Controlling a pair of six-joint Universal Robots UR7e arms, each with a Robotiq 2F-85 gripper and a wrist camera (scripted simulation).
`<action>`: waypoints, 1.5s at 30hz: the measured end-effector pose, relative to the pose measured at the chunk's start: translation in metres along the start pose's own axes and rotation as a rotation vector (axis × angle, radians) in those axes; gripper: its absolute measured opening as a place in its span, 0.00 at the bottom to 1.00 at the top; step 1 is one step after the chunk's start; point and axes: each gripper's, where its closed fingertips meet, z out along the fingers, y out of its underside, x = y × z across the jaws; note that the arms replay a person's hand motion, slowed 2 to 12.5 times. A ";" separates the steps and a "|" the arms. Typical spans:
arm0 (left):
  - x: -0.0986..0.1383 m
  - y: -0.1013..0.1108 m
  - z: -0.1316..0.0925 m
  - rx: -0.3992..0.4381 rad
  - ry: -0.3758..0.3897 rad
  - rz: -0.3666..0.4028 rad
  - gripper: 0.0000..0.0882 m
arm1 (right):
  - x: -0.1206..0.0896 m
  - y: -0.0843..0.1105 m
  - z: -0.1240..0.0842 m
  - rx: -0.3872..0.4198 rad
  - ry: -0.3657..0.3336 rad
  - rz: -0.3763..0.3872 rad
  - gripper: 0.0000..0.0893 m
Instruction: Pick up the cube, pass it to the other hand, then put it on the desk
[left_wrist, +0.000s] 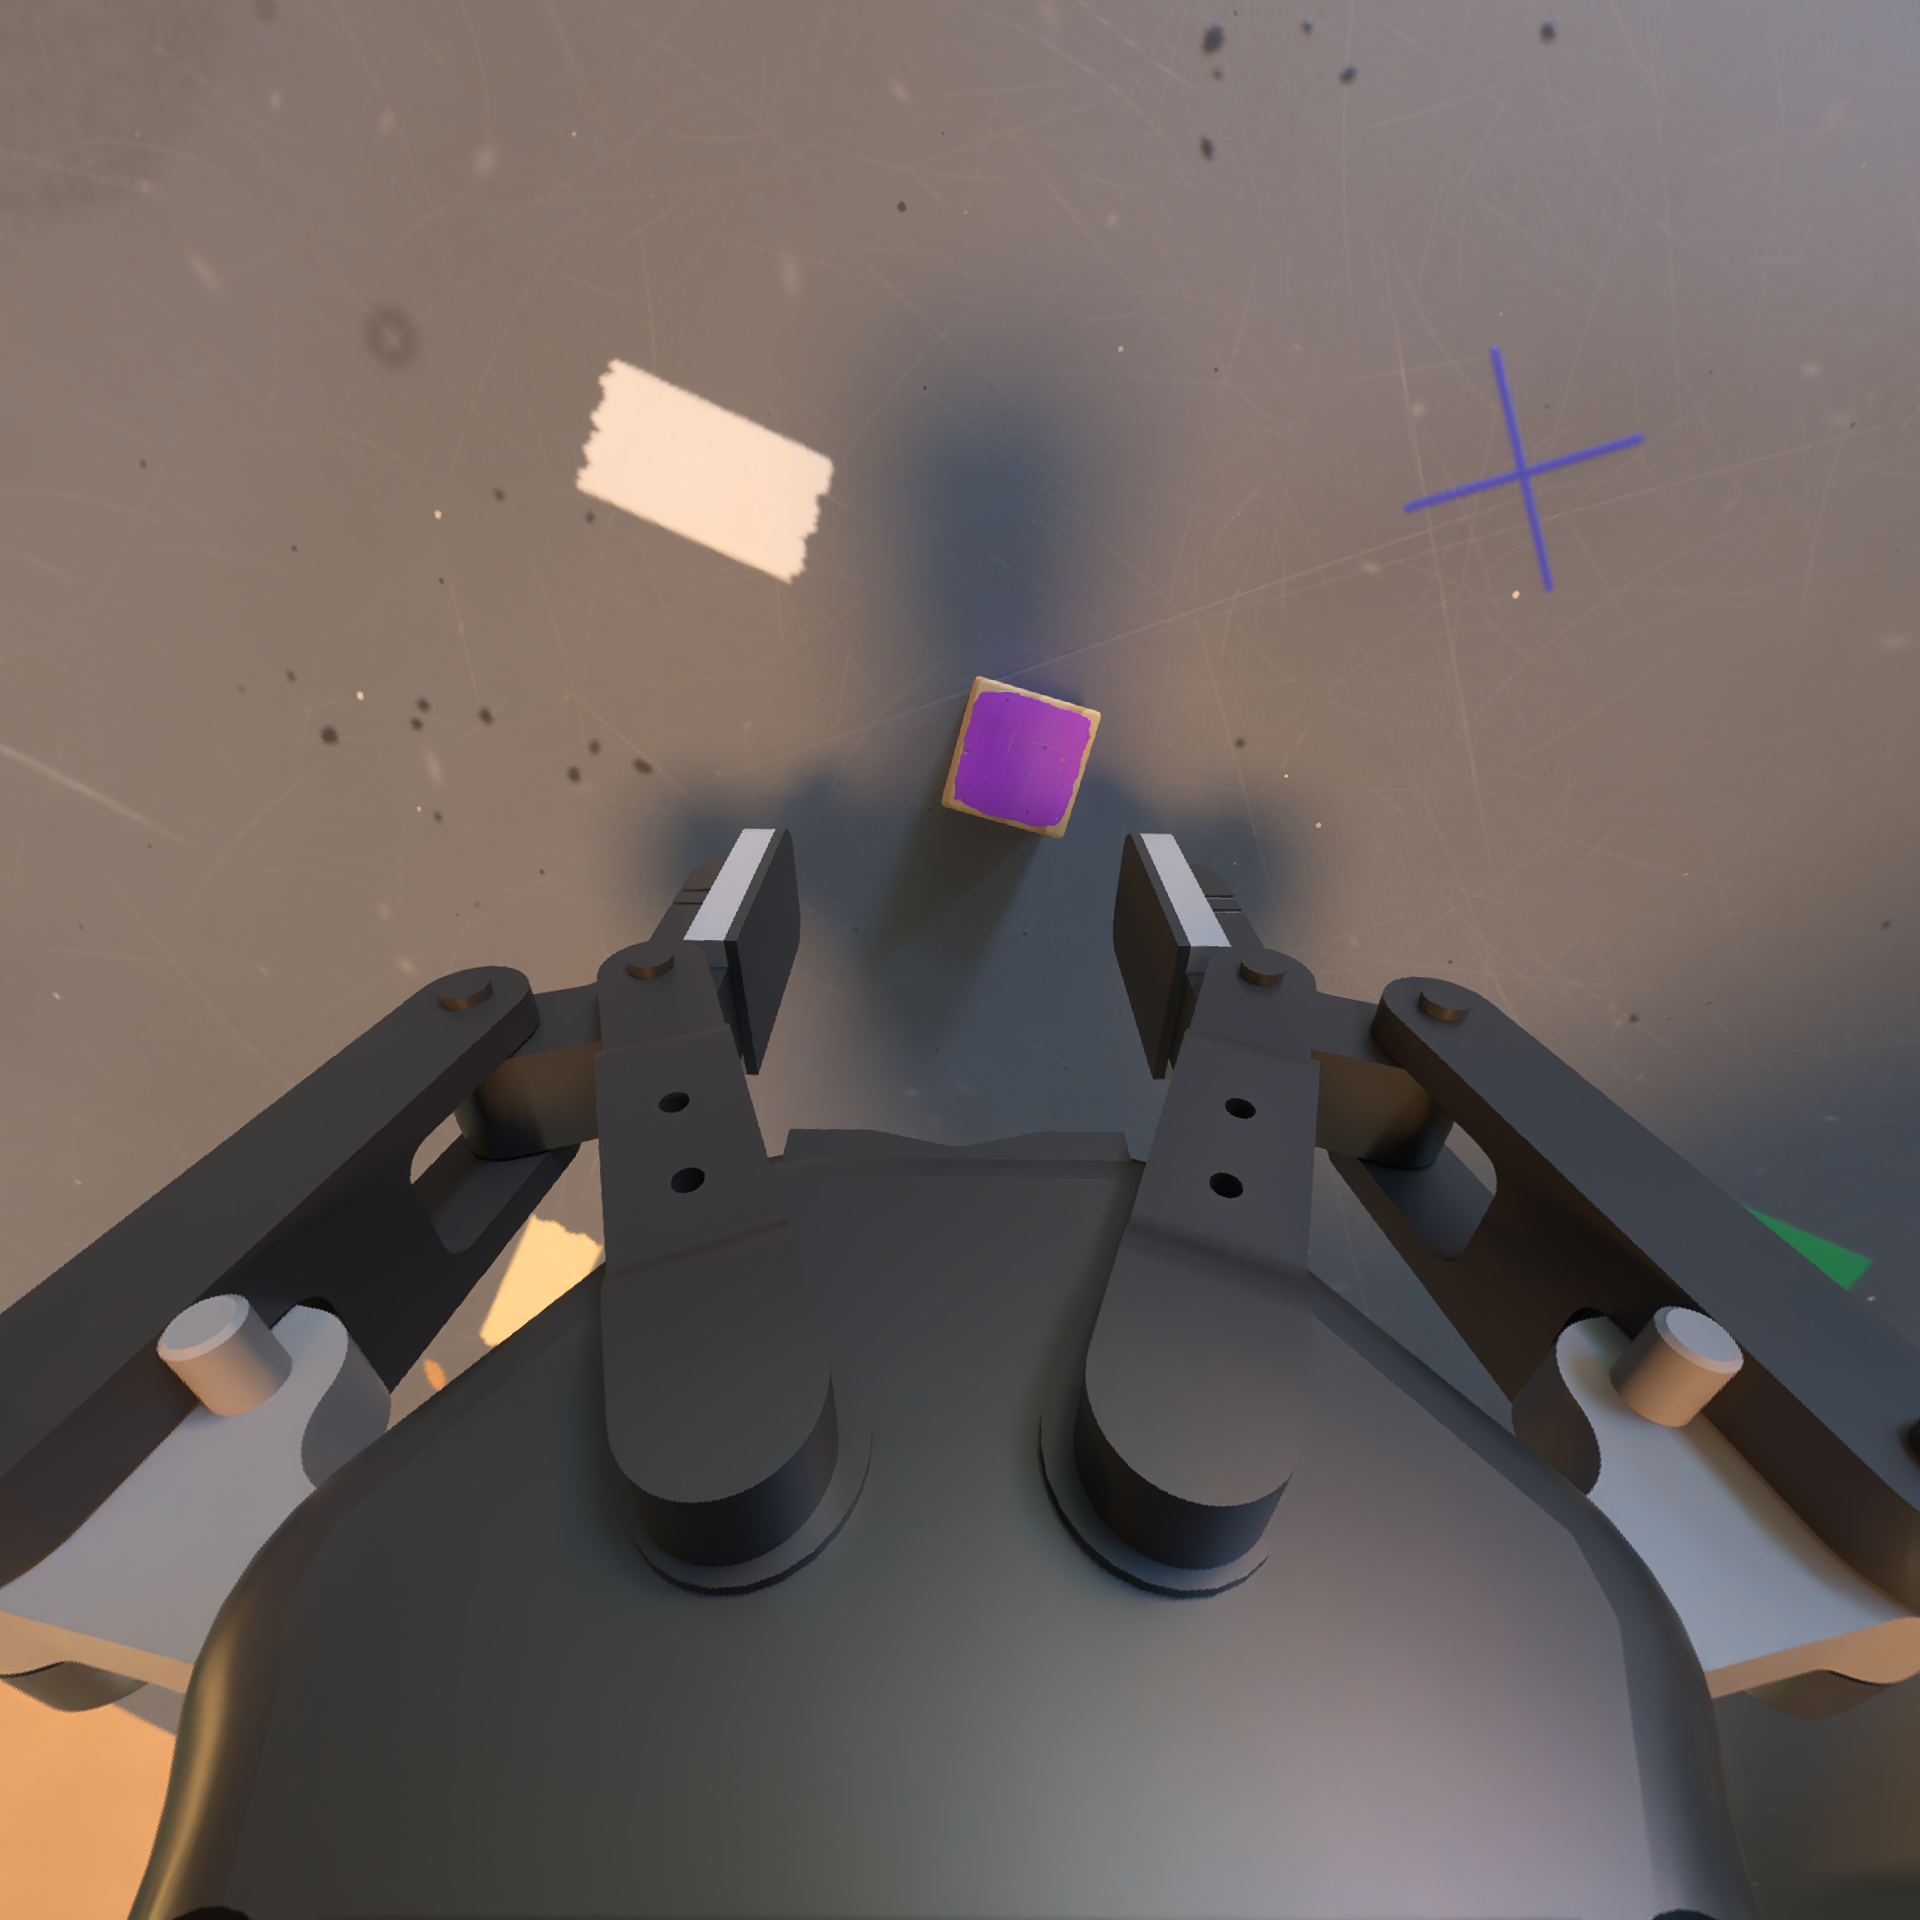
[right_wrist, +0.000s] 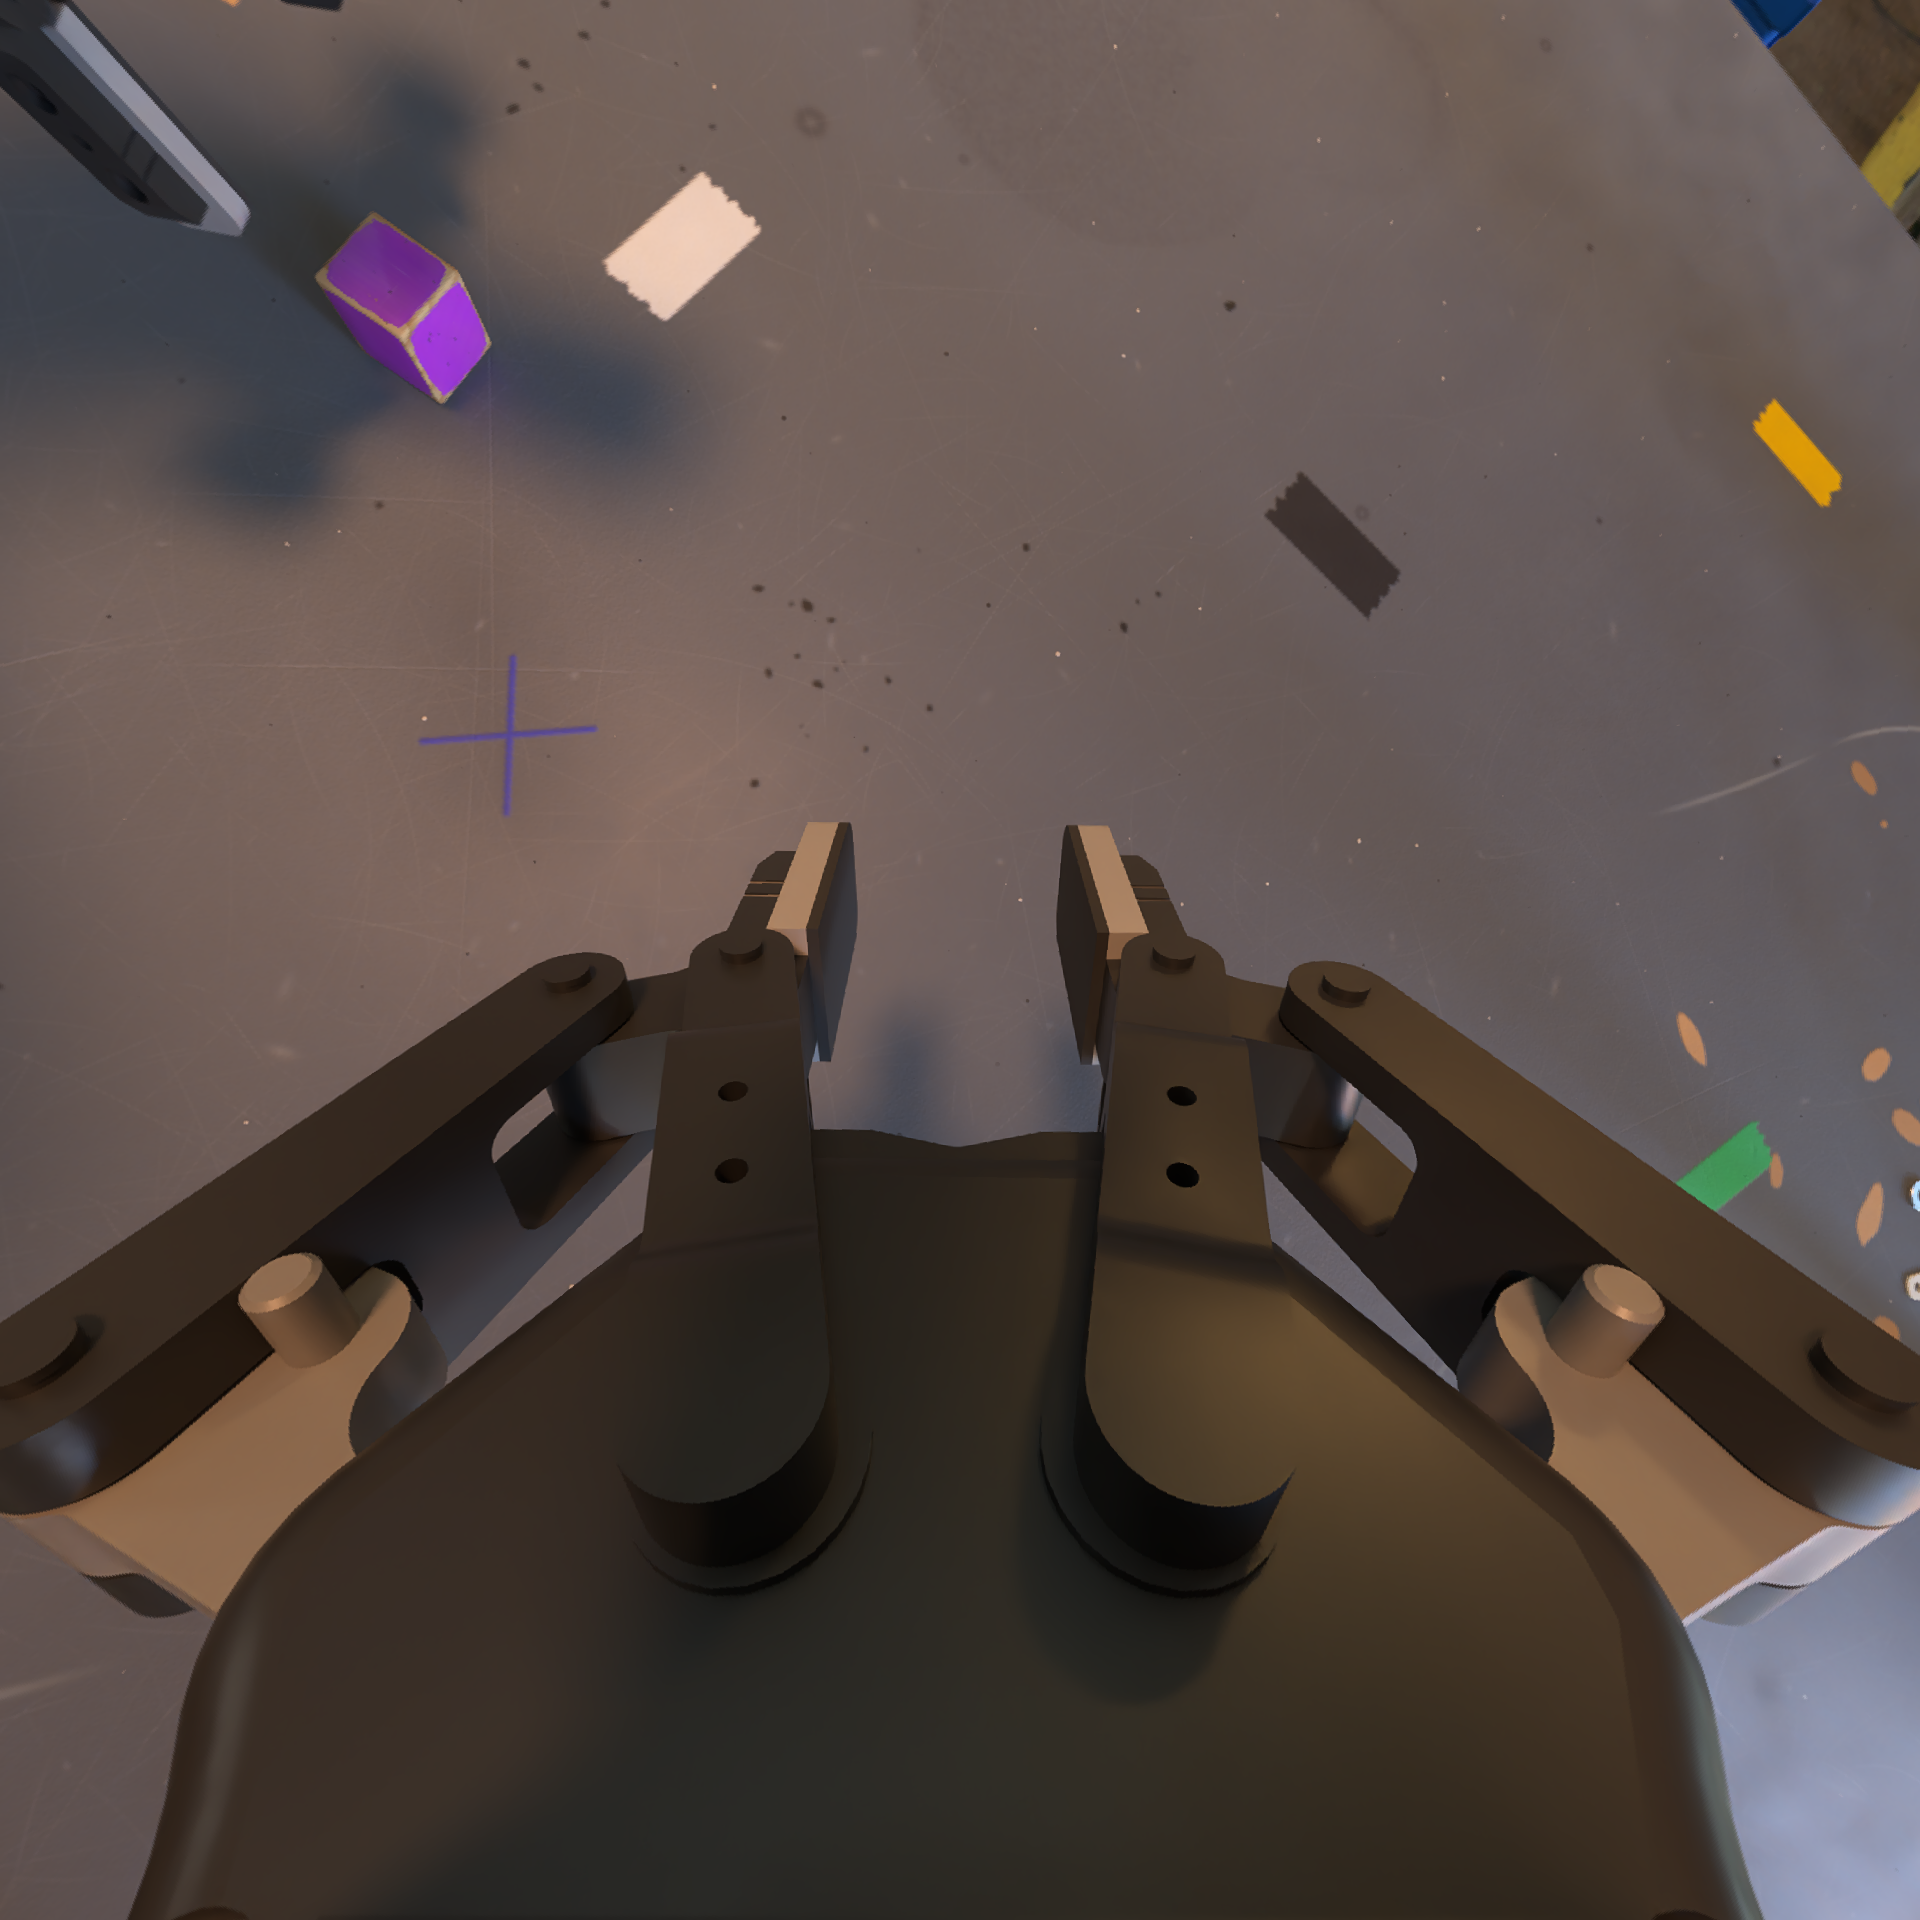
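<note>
A purple cube with tan edges rests on the grey desk. My left gripper is open and empty, above the desk, with the cube just beyond its fingertips and a little right of centre. In the right wrist view the cube lies at the far upper left, and one finger of the left gripper hangs beside it. My right gripper is open and empty, well away from the cube.
A pale tape patch and a blue cross mark lie on the desk near the cube. Dark, yellow and green tape patches lie to the right. The desk's edge runs at the upper right.
</note>
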 end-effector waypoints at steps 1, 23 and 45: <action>0.000 -0.001 0.001 -0.004 -0.003 0.016 0.62 | 0.000 0.000 -0.001 0.002 0.000 -0.001 0.40; 0.005 -0.008 0.020 -0.078 0.028 0.215 0.62 | -0.004 -0.002 -0.010 0.034 0.009 -0.014 0.55; 0.012 -0.010 0.032 -0.113 0.100 0.250 0.51 | -0.006 -0.001 -0.013 0.048 0.007 -0.015 0.57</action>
